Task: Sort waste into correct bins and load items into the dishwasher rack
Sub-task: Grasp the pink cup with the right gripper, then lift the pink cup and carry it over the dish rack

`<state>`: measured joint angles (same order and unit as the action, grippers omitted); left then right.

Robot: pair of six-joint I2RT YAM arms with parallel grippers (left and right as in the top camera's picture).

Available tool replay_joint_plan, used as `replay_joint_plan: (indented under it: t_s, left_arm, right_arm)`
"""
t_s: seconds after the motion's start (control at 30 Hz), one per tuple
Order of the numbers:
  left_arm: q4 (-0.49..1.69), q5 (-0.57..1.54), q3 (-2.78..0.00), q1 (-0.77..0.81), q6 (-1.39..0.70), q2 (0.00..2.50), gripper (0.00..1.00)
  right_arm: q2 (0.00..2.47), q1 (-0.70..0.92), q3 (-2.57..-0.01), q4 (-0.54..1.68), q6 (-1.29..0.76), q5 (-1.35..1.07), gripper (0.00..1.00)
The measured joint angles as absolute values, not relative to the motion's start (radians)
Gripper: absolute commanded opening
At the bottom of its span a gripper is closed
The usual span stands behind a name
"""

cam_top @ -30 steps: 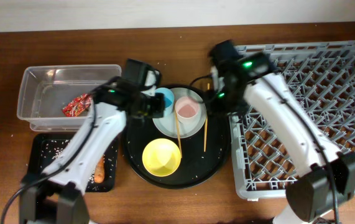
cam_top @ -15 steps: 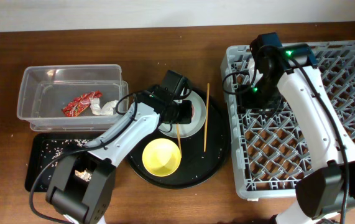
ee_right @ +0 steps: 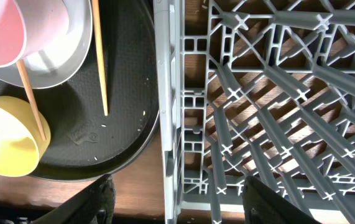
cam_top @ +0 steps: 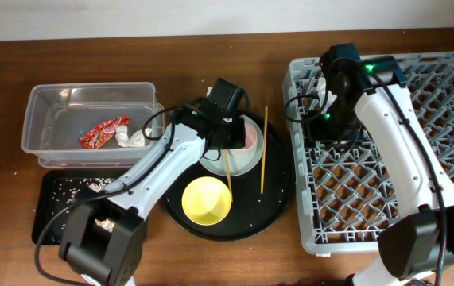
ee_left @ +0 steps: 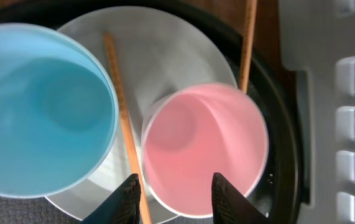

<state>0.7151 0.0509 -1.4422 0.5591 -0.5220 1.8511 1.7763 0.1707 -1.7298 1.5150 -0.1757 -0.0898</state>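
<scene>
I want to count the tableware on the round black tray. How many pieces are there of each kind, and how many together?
Cups: 2, a light blue cup and a pink cup
Bowls: 1, a yellow bowl
Plates: 1, a grey plate
Chopsticks: 2, one between the cups, the other off to the side
Total: 6

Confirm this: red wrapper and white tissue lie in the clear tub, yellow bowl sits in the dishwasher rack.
Wrong on the bowl: the overhead view shows the yellow bowl on the round black tray, not in the dishwasher rack. Red wrapper and white tissue do lie in the clear tub.
</scene>
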Motion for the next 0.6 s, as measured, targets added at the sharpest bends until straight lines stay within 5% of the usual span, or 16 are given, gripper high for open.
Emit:
replay_joint_plan:
  t_s: [0.1,0.2,0.3,0.6]
  left_arm:
    - [0.715,0.047,-1.442,0.562,-0.525,1.898,0.36]
    - [0.711,0.047,-1.442,0.57,-0.53,1.898,0.13]
    - [0.711,0.044,-1.442,0.59,-0.54,1.898,0.01]
    - [0.75,0.024,-1.452,0.585,-0.513,1.867,0.0]
  right_arm:
    - [1.776,0.171,-1.73,1.515,-0.175,-0.09,0.65]
    - [1.776,0.171,-1.73,1.516,-0.173,-0.09,0.66]
    - [1.776,0.17,-1.73,1.519,-0.149,-0.079,0.66]
    - [1.776,0.116,-1.876,1.633,-0.112,-0.075,0.69]
